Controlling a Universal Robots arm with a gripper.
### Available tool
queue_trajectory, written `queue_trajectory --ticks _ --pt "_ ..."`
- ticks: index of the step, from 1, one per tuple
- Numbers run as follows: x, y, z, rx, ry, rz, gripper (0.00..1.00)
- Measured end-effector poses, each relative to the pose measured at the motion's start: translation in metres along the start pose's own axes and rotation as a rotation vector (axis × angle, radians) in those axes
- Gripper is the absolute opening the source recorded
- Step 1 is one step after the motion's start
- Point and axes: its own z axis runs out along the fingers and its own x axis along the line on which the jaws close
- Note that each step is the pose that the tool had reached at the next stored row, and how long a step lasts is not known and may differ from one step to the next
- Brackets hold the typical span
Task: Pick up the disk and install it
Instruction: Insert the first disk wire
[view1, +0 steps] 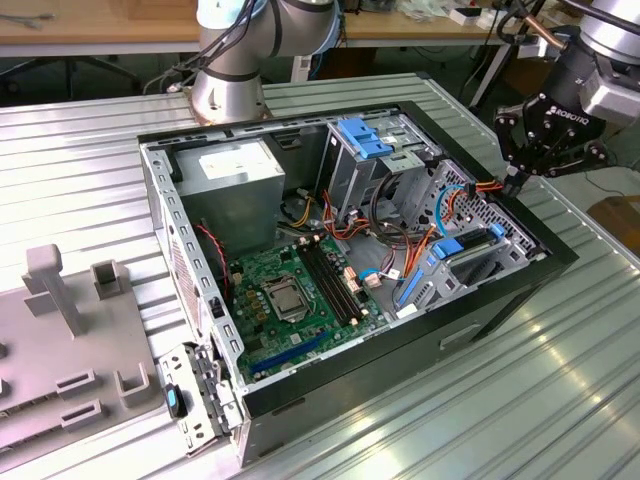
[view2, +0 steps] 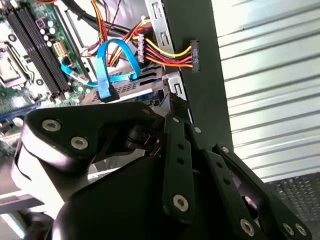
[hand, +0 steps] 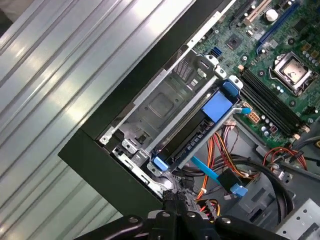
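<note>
The disk (view1: 470, 258), a dark slab in a blue plastic carrier, sits inside the metal drive cage at the corner of the open computer case on the exterior view's right. In the first wrist view the disk (hand: 192, 136) lies slotted in the cage with its blue tab showing. My gripper (view1: 513, 182) hangs just above the case's rim beside that cage, its fingers closed together on nothing. In both wrist views the gripper (view2: 172, 102) (hand: 176, 196) points at the cage's end, close to the orange and yellow power cable (view2: 170, 52).
The open case (view1: 200, 330) lies flat on a ribbed metal table (view1: 480, 400). Inside are the green motherboard (view1: 290, 290), a grey power-supply box (view1: 235, 170), a second cage with blue tabs (view1: 365, 140) and loose cables. A grey fixture plate (view1: 60, 340) stands at the exterior view's left.
</note>
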Motion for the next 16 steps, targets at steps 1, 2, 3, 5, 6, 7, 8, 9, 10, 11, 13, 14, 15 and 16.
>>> queue_trajectory --ticks 1,2,3,5,6,7,8,9,10,11,13,14,15,16 --pt "0.0 0.0 0.0006 0.001 -0.001 -0.04 0.11" --pt "0.0001 -0.0001 0.0009 0.0019 -0.002 -0.077 0.11" --pt "0.0003 -0.0003 0.0012 0.0028 -0.003 -0.117 0.11" --pt "0.0009 -0.0009 0.0018 0.0043 -0.0048 -0.188 0.11" --pt "0.0013 -0.0012 0.002 0.0049 -0.0055 -0.215 0.11" --pt "0.0016 -0.0015 0.0022 0.0052 -0.0058 -0.23 0.11" --pt "0.0028 -0.0027 0.0024 0.0057 -0.0063 -0.252 0.11" --pt "0.0042 -0.0045 0.0028 0.0058 -0.0066 -0.264 0.11" --pt "0.0037 -0.0075 0.0028 0.0041 -0.0053 -0.267 0.11" --pt "0.0019 -0.0114 0.0029 0.0022 -0.0038 -0.269 0.11" --pt "0.0011 -0.0137 0.0031 0.0028 -0.0044 -0.3 0.11" --pt "0.0012 -0.0139 0.003 0.0035 -0.0051 -0.33 0.11" --pt "0.0012 -0.014 0.003 0.0039 -0.0055 -0.352 0.11" --pt "0.0014 -0.0142 0.003 0.0046 -0.0061 -0.379 0.11"
